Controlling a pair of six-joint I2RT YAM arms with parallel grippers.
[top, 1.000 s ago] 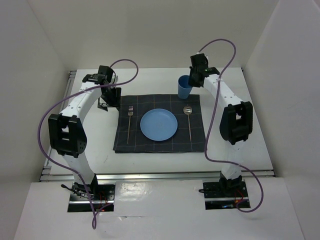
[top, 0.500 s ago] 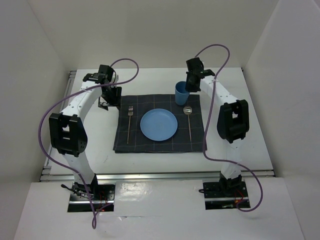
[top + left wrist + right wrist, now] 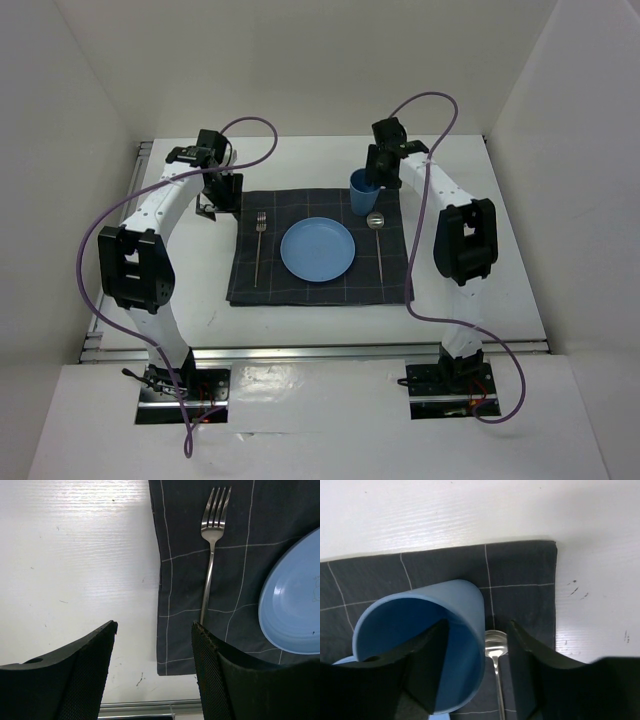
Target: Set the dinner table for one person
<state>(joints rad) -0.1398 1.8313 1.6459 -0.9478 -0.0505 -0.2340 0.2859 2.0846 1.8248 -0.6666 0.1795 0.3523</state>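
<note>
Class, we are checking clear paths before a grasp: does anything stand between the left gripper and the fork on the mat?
Nothing visible does. In the left wrist view the left gripper hangs open over the edge of the mat, the fork lies just ahead of it, and only bare cloth lies between.

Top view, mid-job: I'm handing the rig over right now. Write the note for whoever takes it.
Left gripper: open, empty, over the left edge of the mat beside the fork.
Right gripper: open, straddling the blue cup at its wall, one finger inside, not clamping.
Done: plate centred on the mat, fork left of it, spoon right, cup upright at the mat's far right corner, all on the dinner table.
Remaining: lift the right gripper straight out without tipping the cup.
</note>
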